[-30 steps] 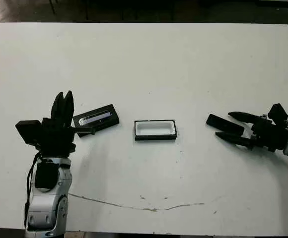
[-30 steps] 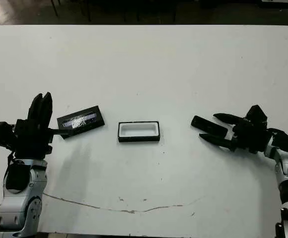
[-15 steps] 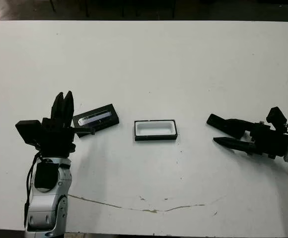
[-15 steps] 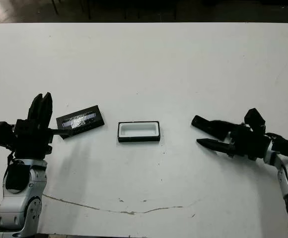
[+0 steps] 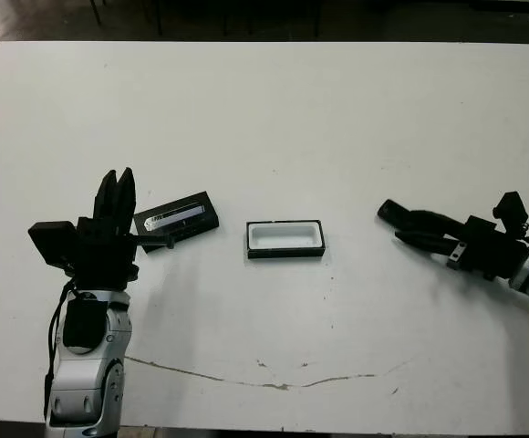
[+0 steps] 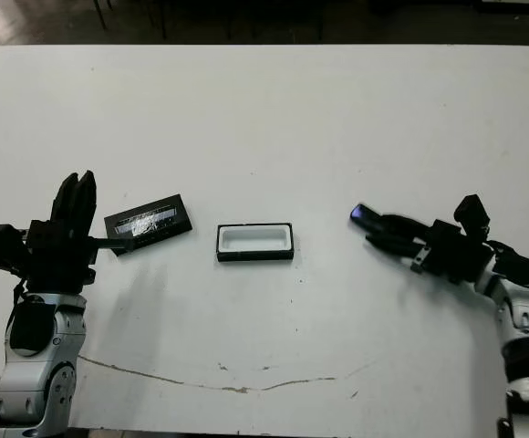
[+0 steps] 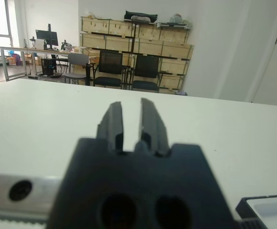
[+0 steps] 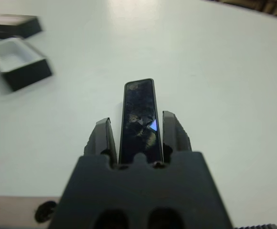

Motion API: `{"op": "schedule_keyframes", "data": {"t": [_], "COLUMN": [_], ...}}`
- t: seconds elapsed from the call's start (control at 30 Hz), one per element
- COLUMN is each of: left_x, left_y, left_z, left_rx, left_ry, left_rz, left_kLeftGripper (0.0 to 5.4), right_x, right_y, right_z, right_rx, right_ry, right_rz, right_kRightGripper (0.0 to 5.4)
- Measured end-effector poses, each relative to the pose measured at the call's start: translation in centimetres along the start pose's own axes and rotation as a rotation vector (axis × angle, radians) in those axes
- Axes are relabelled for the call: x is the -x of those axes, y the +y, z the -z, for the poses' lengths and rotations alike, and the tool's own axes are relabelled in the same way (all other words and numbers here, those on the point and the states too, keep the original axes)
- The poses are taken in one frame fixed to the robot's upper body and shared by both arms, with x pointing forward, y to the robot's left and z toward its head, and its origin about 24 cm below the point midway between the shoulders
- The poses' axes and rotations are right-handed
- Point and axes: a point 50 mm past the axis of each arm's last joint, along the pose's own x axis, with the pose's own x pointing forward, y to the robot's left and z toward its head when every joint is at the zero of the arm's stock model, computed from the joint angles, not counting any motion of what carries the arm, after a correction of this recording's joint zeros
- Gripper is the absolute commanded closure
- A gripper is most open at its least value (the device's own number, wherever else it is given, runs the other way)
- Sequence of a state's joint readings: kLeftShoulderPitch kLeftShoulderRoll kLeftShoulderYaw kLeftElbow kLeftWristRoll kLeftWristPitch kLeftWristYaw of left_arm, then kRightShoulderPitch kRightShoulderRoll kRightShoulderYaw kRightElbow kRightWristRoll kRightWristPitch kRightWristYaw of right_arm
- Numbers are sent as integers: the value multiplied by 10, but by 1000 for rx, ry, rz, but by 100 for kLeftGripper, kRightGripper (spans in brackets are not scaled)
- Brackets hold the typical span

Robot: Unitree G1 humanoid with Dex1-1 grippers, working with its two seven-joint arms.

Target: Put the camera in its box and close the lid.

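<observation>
The camera, a slim black bar with a bluish glint, sits between the fingers of my right gripper, which is shut on it at the table's right; its tip points toward the middle. The box, black-walled with a white lining, lies open and empty at the centre, a hand's width left of the camera tip. The lid, flat black with a silvery strip, lies slanted left of the box. My left gripper points roughly level, away over the table, just left of the lid, fingers together and holding nothing.
A thin brown crack line runs across the white table near its front edge. The right wrist view shows the box and the lid beyond the camera. Shelves, chairs and desks stand beyond the table in the left wrist view.
My right gripper was open astride the camera on the table; its fingers have now come together on the camera and the wrist has turned. The left arm, box and lid have not moved.
</observation>
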State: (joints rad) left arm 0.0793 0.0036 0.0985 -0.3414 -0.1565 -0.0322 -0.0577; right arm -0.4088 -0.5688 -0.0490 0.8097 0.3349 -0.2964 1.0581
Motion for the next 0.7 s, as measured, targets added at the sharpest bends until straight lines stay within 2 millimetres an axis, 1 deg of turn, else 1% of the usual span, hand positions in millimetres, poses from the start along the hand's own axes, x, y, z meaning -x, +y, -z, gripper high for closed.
{"op": "schedule_keyframes", "data": {"t": [0.13, 0.23, 0.33, 0.43, 0.5, 0.63, 0.7], "left_x": [0, 0, 0, 0, 0, 0, 1], "left_y": [0, 0, 0, 0, 0, -1, -2], "left_z": [0, 0, 0, 1, 1, 1, 1], "left_rx": [-1, -3, -4, -6, -9, -12, -8], "left_ry": [3, 5, 6, 6, 6, 4, 4], "left_rz": [1, 1, 4, 5, 4, 6, 6], "left_kLeftGripper": [540, 540, 540, 540, 540, 540, 540], "right_x": [-1, -2, -6, -12, -19, -39, -49], "right_y": [0, -1, 2, 10, 15, 21, 27], "right_z": [0, -4, -13, -23, -33, -73, -89], "right_rx": [8, -23, -66, -95, -103, -84, -72], "right_ry": [-6, 0, -16, -24, -32, -66, -54], "right_rz": [-4, -36, -116, -238, -315, -464, -529], "right_kRightGripper": [491, 491, 492, 492, 492, 492, 492]}}
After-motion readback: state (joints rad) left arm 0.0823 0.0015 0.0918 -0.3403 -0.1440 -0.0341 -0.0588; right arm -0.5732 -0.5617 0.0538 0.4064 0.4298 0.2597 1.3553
